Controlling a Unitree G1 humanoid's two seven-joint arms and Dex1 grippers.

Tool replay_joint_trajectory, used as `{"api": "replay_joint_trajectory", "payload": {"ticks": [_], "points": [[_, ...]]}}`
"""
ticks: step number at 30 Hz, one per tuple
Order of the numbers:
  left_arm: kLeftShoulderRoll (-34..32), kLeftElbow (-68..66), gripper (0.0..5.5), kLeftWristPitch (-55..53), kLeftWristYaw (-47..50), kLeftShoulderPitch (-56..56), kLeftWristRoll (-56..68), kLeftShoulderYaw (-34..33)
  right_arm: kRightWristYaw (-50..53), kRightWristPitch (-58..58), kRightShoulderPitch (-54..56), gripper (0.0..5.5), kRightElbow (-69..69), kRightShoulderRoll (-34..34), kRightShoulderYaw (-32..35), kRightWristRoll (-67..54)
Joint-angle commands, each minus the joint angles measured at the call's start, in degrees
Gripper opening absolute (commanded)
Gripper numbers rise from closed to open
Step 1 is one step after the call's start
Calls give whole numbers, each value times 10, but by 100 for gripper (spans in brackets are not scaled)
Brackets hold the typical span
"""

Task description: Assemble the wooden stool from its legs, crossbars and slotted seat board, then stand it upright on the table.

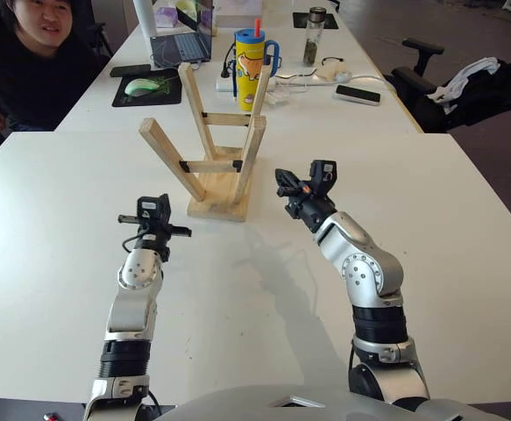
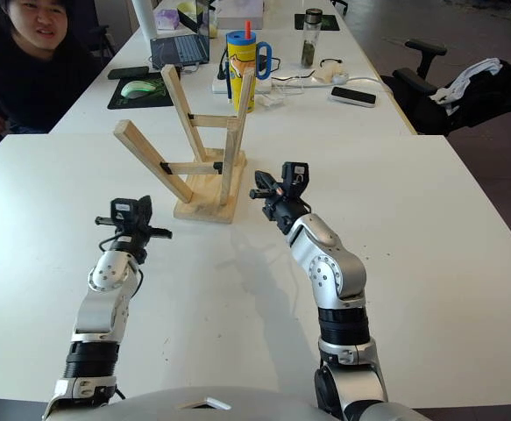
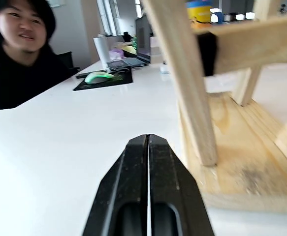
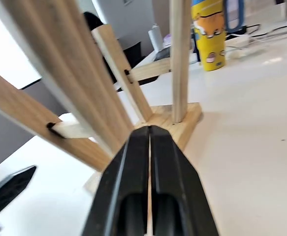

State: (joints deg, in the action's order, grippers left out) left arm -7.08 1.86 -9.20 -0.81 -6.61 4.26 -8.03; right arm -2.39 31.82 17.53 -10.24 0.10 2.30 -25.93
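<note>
Black and pressed together with nothing between them, the fingers of the left hand point(image 3: 148, 141) point past the left side of the stool, in the lower left of the head view. The right hand point(image 4: 149, 132) sits just right of centre. Its fingers are likewise shut flat and empty, and it aims at the stool from the other side. Neither hand touches wood.

Between and just beyond them, the pale wooden stool point(image 1: 224, 158) stands upside down at the centre of the frame. Its slotted seat board point(image 1: 220, 200) lies flat on the white tabletop point(image 1: 62, 263) and its legs rise upward, joined by two crossbars point(image 1: 227, 118). One leg point(image 1: 169, 158) leans out markedly toward the upper left.

Assembly looks finished or nearly so, and what remains is the turn-over. That calls for spreading both hands, closing them on opposite legs or seat edges, and checking that the leaning leg is seated. The stool can then be lifted and rotated together so no joint pulls loose.
</note>
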Motion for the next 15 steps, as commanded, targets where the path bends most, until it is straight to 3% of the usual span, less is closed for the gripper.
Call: {"api": "replay_joint_trajectory", "payload": {"ticks": [1,9,13,15], "points": [[14,15,0,3,31,-87,61,-60,71,-125,6,1,11,29,46,61],[-5,-21,0,-20,4,-202,86,-53,96,-208,77,1,34,48,34,111],[10,-27,0,-70,-49,-187,74,34,-139,-120,172,1,205,104,-106,54],[16,-29,0,-97,-65,-167,72,65,-195,-81,175,1,260,112,-140,51]]}}
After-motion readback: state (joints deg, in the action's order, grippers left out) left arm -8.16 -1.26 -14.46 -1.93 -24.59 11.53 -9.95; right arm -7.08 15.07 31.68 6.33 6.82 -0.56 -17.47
